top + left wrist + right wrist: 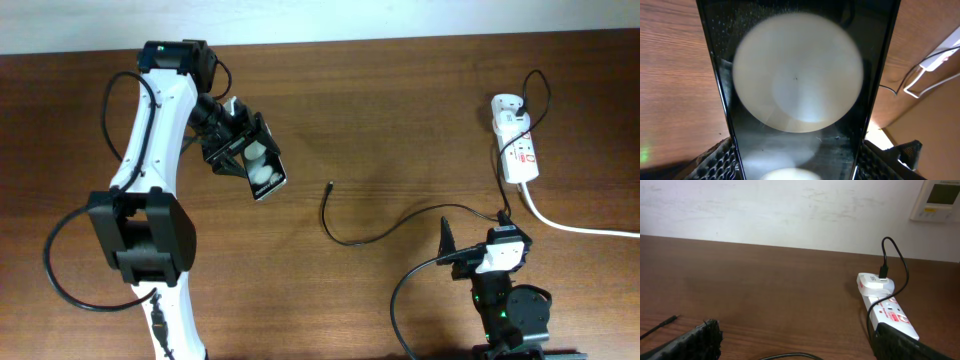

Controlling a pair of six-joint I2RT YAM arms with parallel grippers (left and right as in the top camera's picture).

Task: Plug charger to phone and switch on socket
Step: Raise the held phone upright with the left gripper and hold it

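My left gripper (238, 150) is shut on the black glossy phone (263, 168) and holds it tilted above the table at the left; the phone fills the left wrist view (800, 100) with bright round reflections. The charger's thin black cable (380, 232) lies across the middle, its plug tip (331, 184) free on the wood. The cable runs up to the white adapter (505, 106) on the white socket strip (520, 150) at the far right, which also shows in the right wrist view (887, 311). My right gripper (480, 262) is open and empty near the front edge.
The socket's thick white cord (580, 226) runs off the right edge. A white wall with a thermostat panel (937, 200) stands behind the table.
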